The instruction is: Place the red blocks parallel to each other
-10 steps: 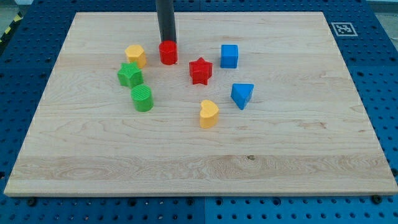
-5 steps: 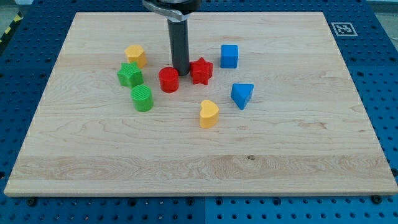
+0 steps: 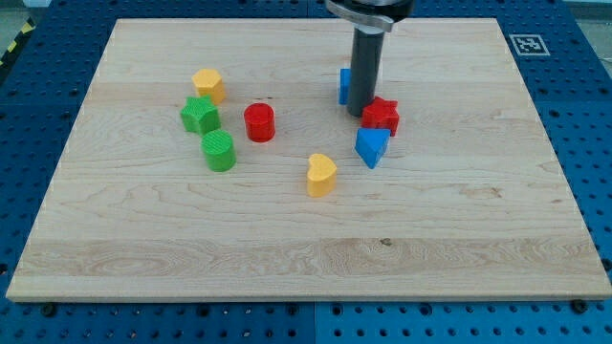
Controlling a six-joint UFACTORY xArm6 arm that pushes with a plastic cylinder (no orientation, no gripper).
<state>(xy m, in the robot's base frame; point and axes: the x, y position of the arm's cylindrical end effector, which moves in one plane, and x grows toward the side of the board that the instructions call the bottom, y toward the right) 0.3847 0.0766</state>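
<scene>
My tip (image 3: 360, 114) — bare, holding nothing — touches the red star (image 3: 382, 116) (its left side).

Tip (image 3: 360, 113) beside red star (image 3: 382, 116)

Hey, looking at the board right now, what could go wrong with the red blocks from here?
My tip sits at the red star's upper left, and the blue triangle lies right below the star, so further pushing may shove it. The blue cube behind the rod could get bumped too.
</scene>
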